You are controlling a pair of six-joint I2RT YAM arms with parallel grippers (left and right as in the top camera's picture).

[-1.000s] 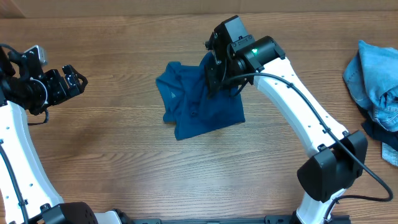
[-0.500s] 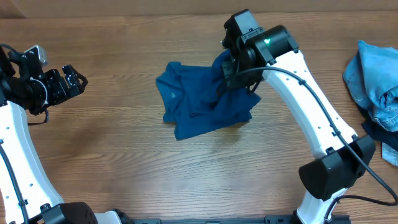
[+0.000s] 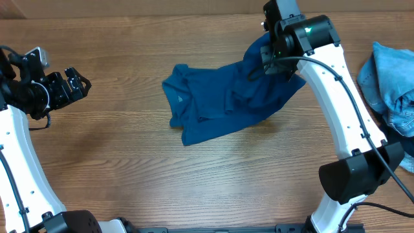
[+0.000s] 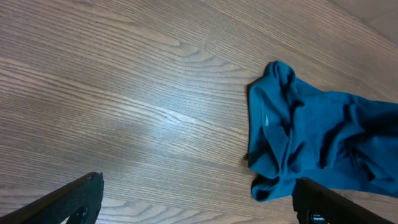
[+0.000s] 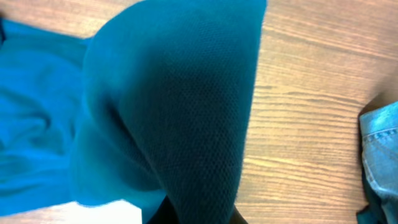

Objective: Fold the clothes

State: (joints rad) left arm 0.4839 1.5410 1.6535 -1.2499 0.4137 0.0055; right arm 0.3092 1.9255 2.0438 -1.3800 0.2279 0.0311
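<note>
Moved since a second ago: the right arm (image 3: 336,103) has swung back and to the right, toward the far edge of the worktop (image 3: 129,168), taking one side of the blue shirt (image 3: 220,103) with it, so the cloth that was bunched under it is now drawn out much wider
Right fingers (image 3: 268,57): closed tight on a gathered fold at the shirt's right end, mostly buried in the cloth from overhead
Blue shirt: its left part lies rumpled on the wood near the middle of the worktop, while its right part rises in a slanting sheet up to the grip
Right wrist view: the lifted knit cloth (image 5: 174,106) hangs right across the lens and fills most of the picture, its weave plain to see; the dark fingertips just show at the bottom edge, on either side of it
Left fingers (image 3: 83,84): spread wide, holding nothing, hanging over the left side of the worktop well apart from the shirt, and in the same spot as a second ago
Left wrist view: a dark fingertip (image 4: 78,194) sits in each lower corner with bare wood between, and the shirt's crumpled left end (image 4: 298,149) lies off to the right
Denim garment (image 3: 391,74): a light-blue heap at the right edge of the worktop, apart from the shirt, with a darker cloth (image 3: 396,136) just beside it
</note>
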